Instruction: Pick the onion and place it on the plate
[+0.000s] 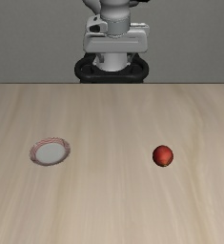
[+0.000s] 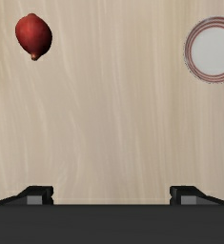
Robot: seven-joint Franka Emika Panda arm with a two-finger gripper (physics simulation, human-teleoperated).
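Note:
A dark red onion [image 1: 162, 155] lies on the wooden table toward the exterior view's right. A small white plate with a reddish rim [image 1: 35, 152] sits at about the same depth on the exterior view's left, with nothing on it. My gripper [image 2: 112, 195] hangs high above the table near the robot's base, open, its two fingertips wide apart with nothing between them. From the wrist view the onion [image 2: 33, 36] and the plate [image 2: 192, 50] both lie well ahead of the fingertips, one to each side, far apart from each other.
The light wooden table [image 1: 112, 200] stretches across the whole scene. The robot's base and arm [image 1: 113, 43] stand at the table's far edge, in front of a grey wall.

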